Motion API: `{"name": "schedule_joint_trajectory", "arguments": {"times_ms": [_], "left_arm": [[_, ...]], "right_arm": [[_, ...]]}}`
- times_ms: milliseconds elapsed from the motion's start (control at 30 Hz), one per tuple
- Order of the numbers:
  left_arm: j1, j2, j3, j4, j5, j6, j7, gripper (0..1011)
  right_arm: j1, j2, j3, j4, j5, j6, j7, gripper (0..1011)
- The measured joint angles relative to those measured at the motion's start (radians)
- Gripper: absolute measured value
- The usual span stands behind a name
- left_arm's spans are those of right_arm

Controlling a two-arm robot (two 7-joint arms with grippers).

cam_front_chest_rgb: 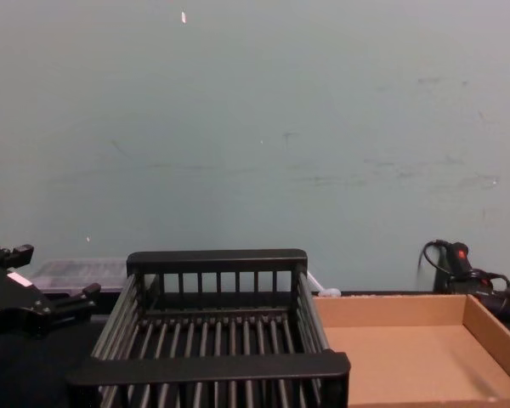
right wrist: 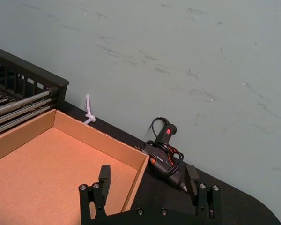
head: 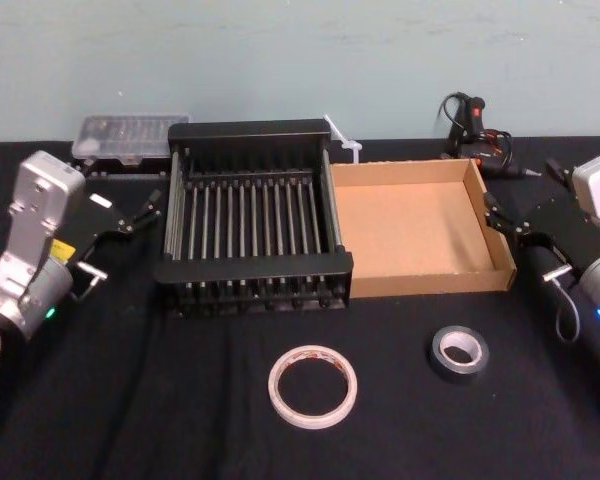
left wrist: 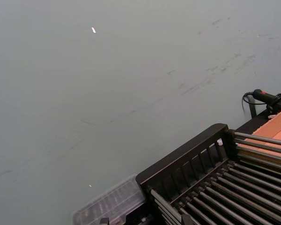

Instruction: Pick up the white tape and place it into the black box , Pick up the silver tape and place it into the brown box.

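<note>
The white tape (head: 313, 386) lies flat on the black cloth near the front, in front of the black box (head: 250, 268). To its right lies the silver tape (head: 458, 353), in front of the brown box (head: 410, 225). The two boxes stand side by side with nothing in them. My left gripper (head: 145, 212) hovers open beside the black box's left wall (cam_front_chest_rgb: 212, 367). At the brown box's right wall my right gripper (head: 492, 212) is held open. The right wrist view shows that gripper (right wrist: 148, 178) open over the far right corner of the brown box (right wrist: 47, 168).
A clear plastic case (head: 130, 135) sits behind the black box at the back left. A black corded tool with a red switch (head: 475, 120) lies at the back right, behind the brown box. A small white plastic piece (head: 342, 145) stands between the boxes at the back. A pale wall rises behind the table.
</note>
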Motion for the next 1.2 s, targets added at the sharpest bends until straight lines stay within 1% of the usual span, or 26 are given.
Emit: {"name": "schedule_joint_trajectory", "arguments": {"times_ms": [1200], "left_arm": [[0.0, 0.0, 0.0, 0.0, 0.0, 0.0, 0.0, 1001]], "right_arm": [[0.0, 0.0, 0.0, 0.0, 0.0, 0.0, 0.0, 1002]]}}
